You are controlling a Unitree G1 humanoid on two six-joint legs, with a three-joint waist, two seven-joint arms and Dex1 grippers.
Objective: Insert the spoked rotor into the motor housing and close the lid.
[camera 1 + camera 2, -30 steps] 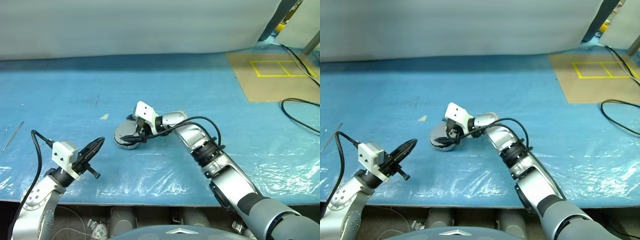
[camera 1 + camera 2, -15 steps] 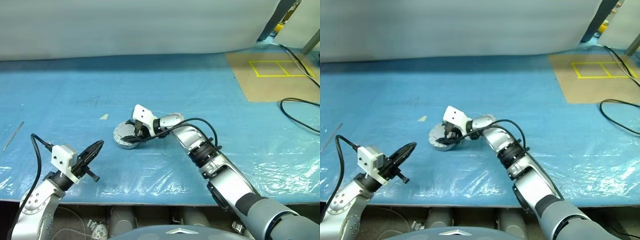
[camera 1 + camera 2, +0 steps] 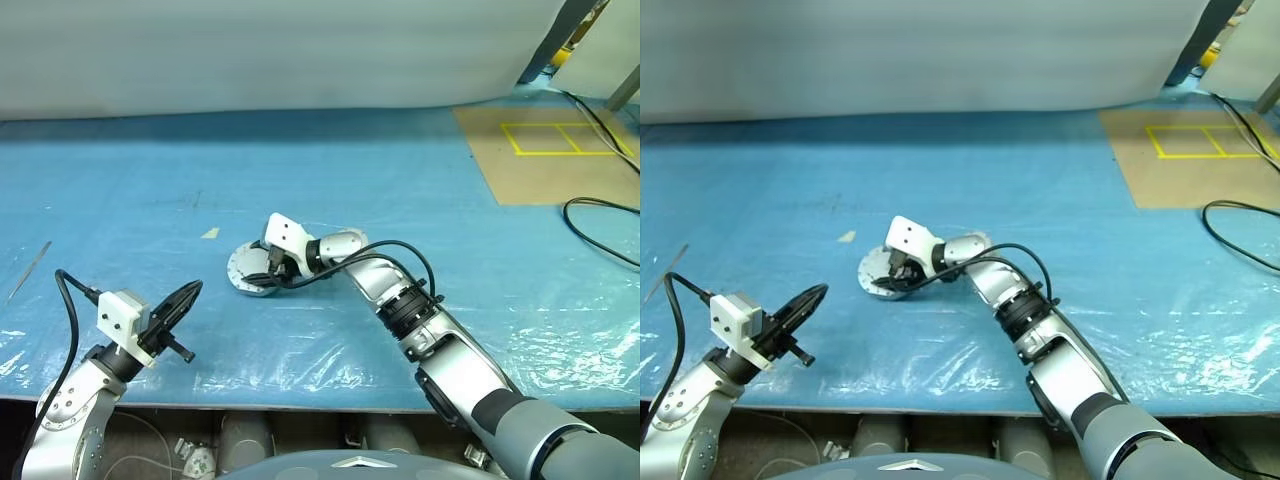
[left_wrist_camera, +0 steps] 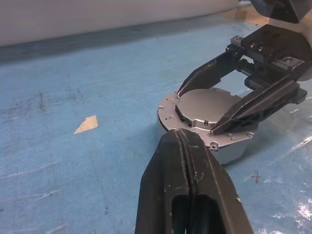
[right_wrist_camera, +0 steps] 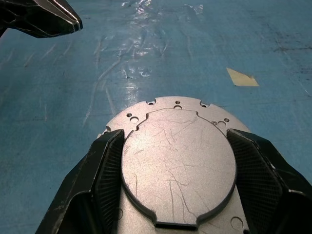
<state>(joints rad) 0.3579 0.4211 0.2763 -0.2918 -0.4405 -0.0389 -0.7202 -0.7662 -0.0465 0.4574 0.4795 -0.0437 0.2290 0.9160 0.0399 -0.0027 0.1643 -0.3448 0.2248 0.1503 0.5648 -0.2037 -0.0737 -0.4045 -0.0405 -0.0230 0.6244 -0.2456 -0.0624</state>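
Observation:
The lid, a round grey disc with its plain face up, lies flat on the silver-grey motor housing in the middle of the blue table. My right gripper reaches in from the right, and its two black fingers press against opposite sides of the lid's raised centre. My left gripper hovers shut and empty at the near left, a hand's width short of the housing and pointing toward it. The spoked rotor is hidden from view.
A small tan scrap of tape lies just behind and left of the housing. A thin rod rests near the table's left edge. A brown board with yellow lines and a black cable sit at the far right.
A second ago the lid stood tilted in the right gripper over the housing; it now lies flat on it with the fingers closed in on it. The left gripper has stayed put.

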